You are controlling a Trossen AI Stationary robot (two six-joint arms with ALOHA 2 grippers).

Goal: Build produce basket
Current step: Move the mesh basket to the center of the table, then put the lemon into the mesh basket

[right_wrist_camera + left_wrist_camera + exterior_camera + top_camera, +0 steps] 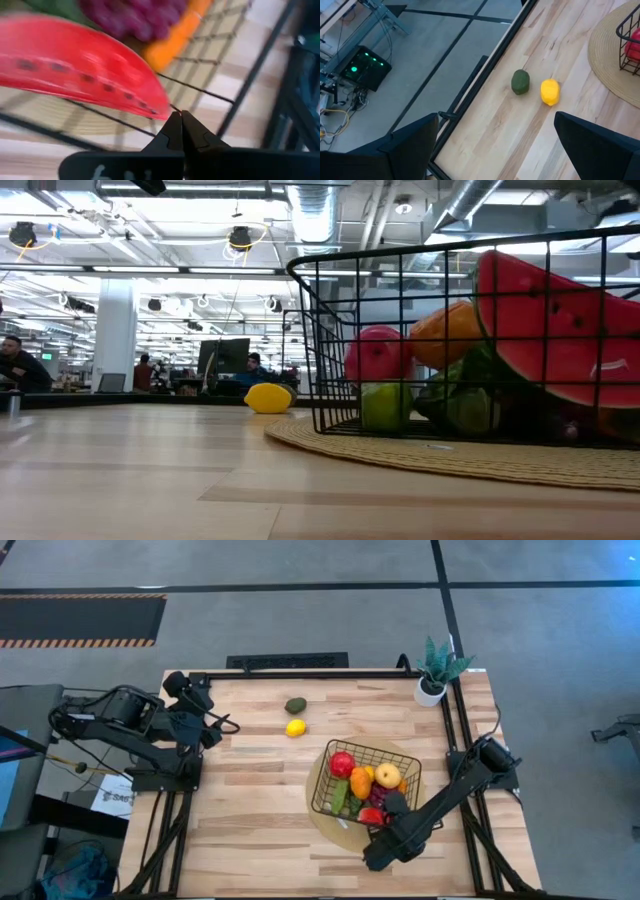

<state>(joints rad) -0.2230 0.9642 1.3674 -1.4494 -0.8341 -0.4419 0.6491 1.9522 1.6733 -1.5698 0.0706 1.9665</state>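
Note:
The black wire basket [365,783] stands on a round tan mat [325,820] at the table's right middle. It holds a red apple [342,764], an orange [360,782], a watermelon slice [75,65], purple grapes [135,15] and other produce. An avocado [295,705] and a lemon [295,727] lie on the table, left of the basket and farther back. My right gripper [182,117] is shut, pointing steeply down at the basket's near right corner beside the watermelon slice. My left gripper [502,150] hangs open above the table's left edge, empty. My right gripper's shut fingertips [175,125] stand right at a wire of the basket [200,90], next to the tip of the watermelon slice. They come from above, pointing steeply down. Whether they touch the wire or the slice I cannot tell.
A small potted plant [435,670] stands at the far right corner. Black frame rails [465,740] run along the table's edges. Bare wood lies left of and in front of the mat [450,455].

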